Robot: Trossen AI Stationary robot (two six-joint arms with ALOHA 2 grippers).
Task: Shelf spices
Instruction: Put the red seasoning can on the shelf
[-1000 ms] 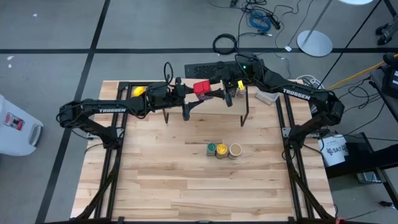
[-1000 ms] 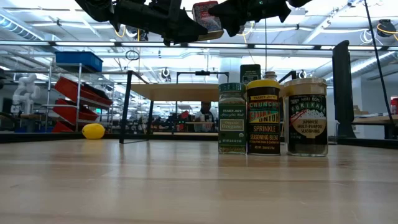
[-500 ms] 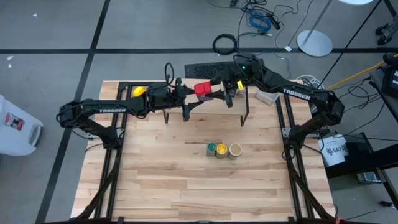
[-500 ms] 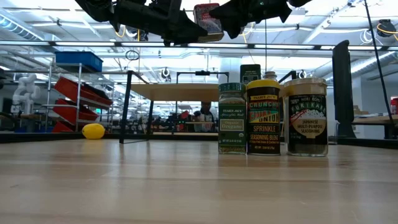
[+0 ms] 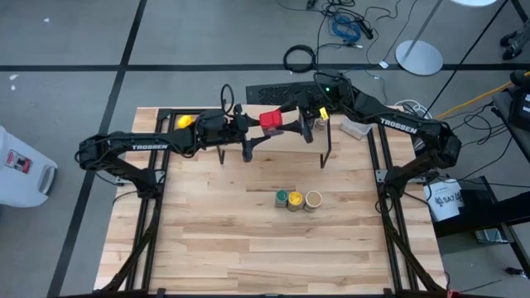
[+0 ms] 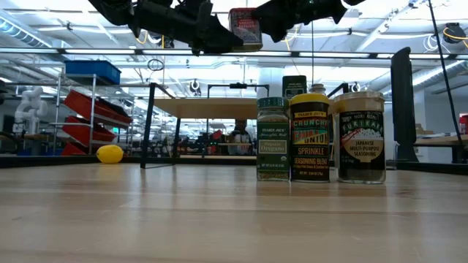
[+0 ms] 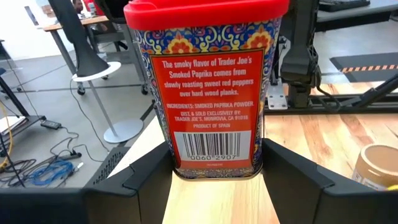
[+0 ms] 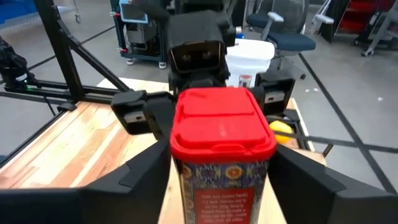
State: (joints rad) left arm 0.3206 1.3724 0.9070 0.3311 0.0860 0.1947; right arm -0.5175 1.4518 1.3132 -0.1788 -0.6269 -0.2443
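While the red tin (image 5: 270, 119) hangs upright in the air above the shelf (image 6: 212, 108), both arms meet at it from opposite sides. The left pincer (image 5: 258, 124) is clamped on the tin down near its base, with the barcode label facing that wrist cam. The right pincer (image 5: 286, 124) sits around the tin from the other side, but honestly I can't tell whether it's actually gripping or just loose around it.

The tin is clearly above the plank and not resting on it. Nearer the middle of the counter (image 5: 215, 232), three more spices stand upright in a tight row: green-lidded jar (image 5: 282, 198), yellow-lidded jar (image 5: 296, 201) and tan-topped jar (image 5: 313, 199), touching or just about. A lemon ball (image 5: 185, 121) sits at the far left, under the left arm.
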